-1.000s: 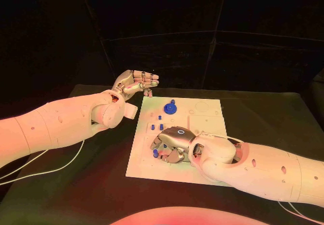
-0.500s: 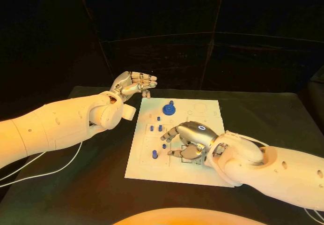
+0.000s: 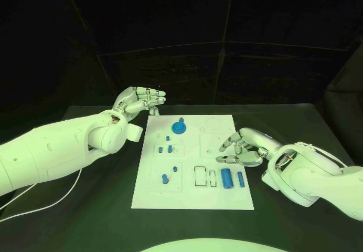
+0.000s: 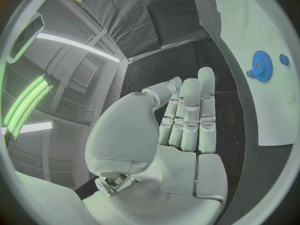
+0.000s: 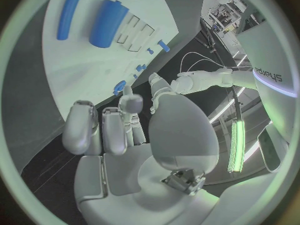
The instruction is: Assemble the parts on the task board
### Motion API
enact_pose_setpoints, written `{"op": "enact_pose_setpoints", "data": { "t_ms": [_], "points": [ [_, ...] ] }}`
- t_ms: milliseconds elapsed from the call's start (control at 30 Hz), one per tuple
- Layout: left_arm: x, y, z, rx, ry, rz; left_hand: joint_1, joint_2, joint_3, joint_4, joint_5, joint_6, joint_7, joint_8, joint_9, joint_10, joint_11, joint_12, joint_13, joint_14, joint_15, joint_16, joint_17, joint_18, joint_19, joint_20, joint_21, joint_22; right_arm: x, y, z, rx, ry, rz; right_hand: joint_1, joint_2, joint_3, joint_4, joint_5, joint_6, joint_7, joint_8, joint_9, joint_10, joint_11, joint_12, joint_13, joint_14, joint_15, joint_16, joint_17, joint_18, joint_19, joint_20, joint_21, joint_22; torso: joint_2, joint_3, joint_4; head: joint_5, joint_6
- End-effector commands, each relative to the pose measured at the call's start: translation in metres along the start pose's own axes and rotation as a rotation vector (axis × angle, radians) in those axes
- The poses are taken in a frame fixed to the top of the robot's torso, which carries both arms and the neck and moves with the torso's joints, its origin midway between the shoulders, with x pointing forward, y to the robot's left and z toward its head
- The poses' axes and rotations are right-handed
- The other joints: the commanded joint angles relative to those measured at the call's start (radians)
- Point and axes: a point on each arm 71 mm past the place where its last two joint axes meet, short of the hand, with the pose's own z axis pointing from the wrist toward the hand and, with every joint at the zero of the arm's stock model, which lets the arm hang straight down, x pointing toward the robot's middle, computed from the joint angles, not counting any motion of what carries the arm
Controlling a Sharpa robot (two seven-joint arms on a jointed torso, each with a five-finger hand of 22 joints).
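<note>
Blue parts point(image 3: 226, 178) lie on the task board point(image 3: 193, 197) just beside the empty, loosely spread right hand point(image 3: 246, 147); left hand point(image 3: 140, 100) hovers curled, empty. Next grasp should pinch squarely.

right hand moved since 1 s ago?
Yes. The right hand has pulled off the task board's middle to its right edge, uncovering two blue cylinders.

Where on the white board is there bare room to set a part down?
Free: the task board's near strip below the two blue cylinders, and its far right corner beyond the blue gear. Crowded: the left side, with small pegs, and the right edge beside the right hand.
</note>
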Motion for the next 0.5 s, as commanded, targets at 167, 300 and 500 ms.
{"op": "enact_pose_setpoints", "data": {
  "t_ms": [167,300,500],
  "points": [
    [0.001,-0.002,-0.001,0.004,0.009,-0.006,-0.005,0.009,-0.008,0.000,0.002,0.003,0.000,0.002,-0.001,-0.007,0.001,0.006,-0.001,-0.006,-0.002,-0.006,-0.001,0.015,-0.008,0.001,-0.004,-0.002,0.004,-0.020,-0.014,0.203,0.062,-0.076,-0.009,0.025,-0.132,0.114,0.019,-0.025,-0.004,0.070,0.021,-0.006,0.000,0.210,0.265,0.052,-0.001,0.038,0.069,-0.016,0.014,0.002,0.024,0.041,-0.007,-0.0010,-0.0122,-0.008,-0.005],
    [0.000,-0.002,-0.001,0.003,0.008,-0.006,-0.005,0.009,-0.008,0.000,0.002,0.003,0.000,0.002,-0.001,-0.007,0.001,0.006,-0.001,-0.006,-0.002,-0.006,-0.001,0.015,-0.008,0.001,-0.004,-0.002,0.009,-0.023,-0.018,0.236,0.087,-0.116,-0.027,0.017,-0.175,0.137,0.023,-0.033,-0.003,0.087,0.026,-0.011,0.000,0.219,0.283,0.052,0.000,0.040,0.074,-0.017,0.013,0.002,0.025,0.044,-0.009,-0.0023,-0.0141,-0.007,-0.009],
    [0.000,-0.001,-0.001,0.002,0.010,-0.006,-0.005,0.010,-0.009,0.001,0.002,0.003,0.000,0.002,-0.001,-0.007,0.001,0.006,-0.001,-0.007,-0.001,-0.006,-0.001,0.015,-0.008,0.001,-0.005,-0.002,0.019,-0.025,-0.020,0.266,0.120,-0.168,-0.038,0.015,-0.201,0.138,0.019,-0.032,-0.007,0.110,0.033,-0.005,-0.002,0.238,0.314,0.052,-0.001,0.043,0.080,-0.017,0.013,0.002,0.027,0.048,-0.007,-0.0019,-0.0102,-0.012,-0.007]
  ]
}}
